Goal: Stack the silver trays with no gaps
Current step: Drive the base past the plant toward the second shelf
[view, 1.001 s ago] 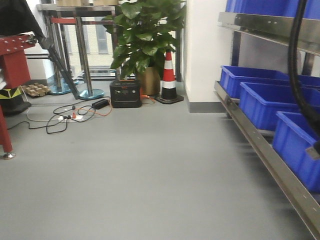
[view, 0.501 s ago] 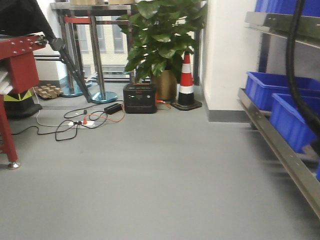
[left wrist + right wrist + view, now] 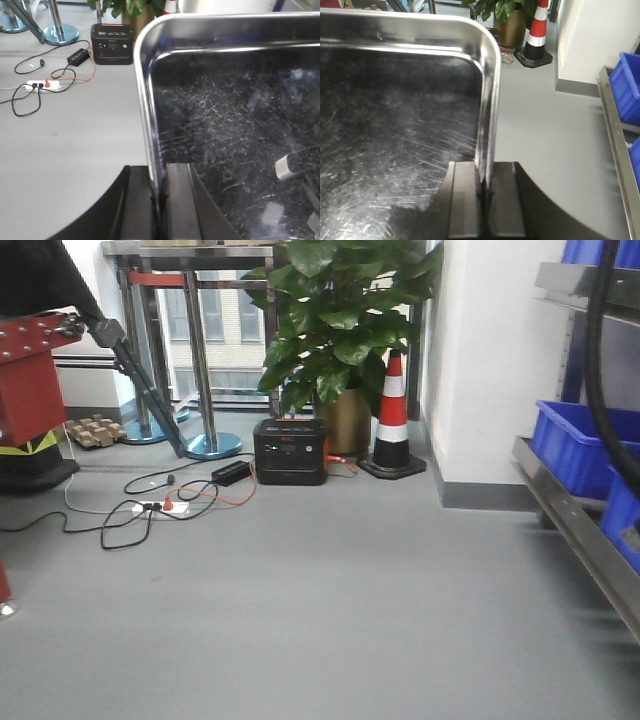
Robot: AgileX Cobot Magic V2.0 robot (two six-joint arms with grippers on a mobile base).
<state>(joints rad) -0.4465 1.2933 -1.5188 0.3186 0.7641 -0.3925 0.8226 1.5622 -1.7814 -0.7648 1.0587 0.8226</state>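
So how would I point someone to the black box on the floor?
Find the big potted plant at the back, by the white wall. At its base, left of the striped cone, sits the black box. It alone is squat and square, with cables trailing left across the floor.

Left gripper and right gripper each pinch a silver tray.

The silver tray is shallow, shiny steel with a finely scratched bottom, rounded corners and a thin low rim. It is held in the air, its left rim pinched by the left gripper, its right rim by the right gripper
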